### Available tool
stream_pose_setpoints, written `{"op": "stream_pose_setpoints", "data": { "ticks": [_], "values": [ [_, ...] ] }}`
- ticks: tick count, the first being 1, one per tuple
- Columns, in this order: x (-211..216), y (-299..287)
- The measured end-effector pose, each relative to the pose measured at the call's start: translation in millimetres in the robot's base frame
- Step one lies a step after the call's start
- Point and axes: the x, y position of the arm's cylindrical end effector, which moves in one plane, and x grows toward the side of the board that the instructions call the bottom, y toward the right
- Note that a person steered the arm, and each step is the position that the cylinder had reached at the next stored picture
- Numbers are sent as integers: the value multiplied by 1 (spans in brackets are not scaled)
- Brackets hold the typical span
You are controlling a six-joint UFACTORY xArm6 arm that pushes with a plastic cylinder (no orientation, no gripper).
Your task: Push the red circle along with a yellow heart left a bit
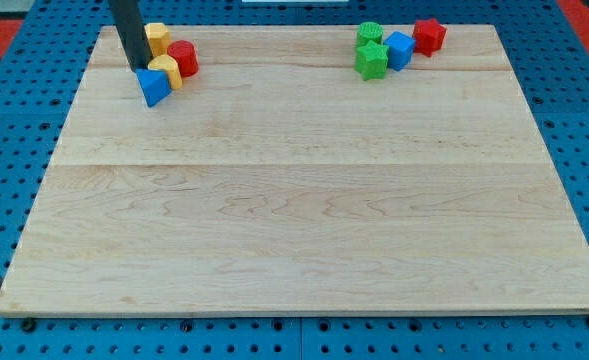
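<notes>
The red circle (184,58) sits near the view's top left on the wooden board (304,200). A yellow heart (166,70) touches its left side. A blue triangle (154,87) lies just below-left of the heart, and a second yellow block (156,38) lies just above. My tip (139,68) is the lower end of the dark rod, just left of the yellow heart and right above the blue triangle.
At the view's top right is a cluster: a green circle (370,35), a green star-like block (371,60), a blue block (400,49) and a red block (430,36). Blue pegboard surrounds the board.
</notes>
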Motion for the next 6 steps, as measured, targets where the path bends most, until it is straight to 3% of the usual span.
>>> {"op": "stream_pose_setpoints", "data": {
  "ticks": [1,2,3,4,6],
  "values": [
    [25,-34],
    [82,-19],
    [103,66],
    [55,103],
    [-18,91]
  ]
}}
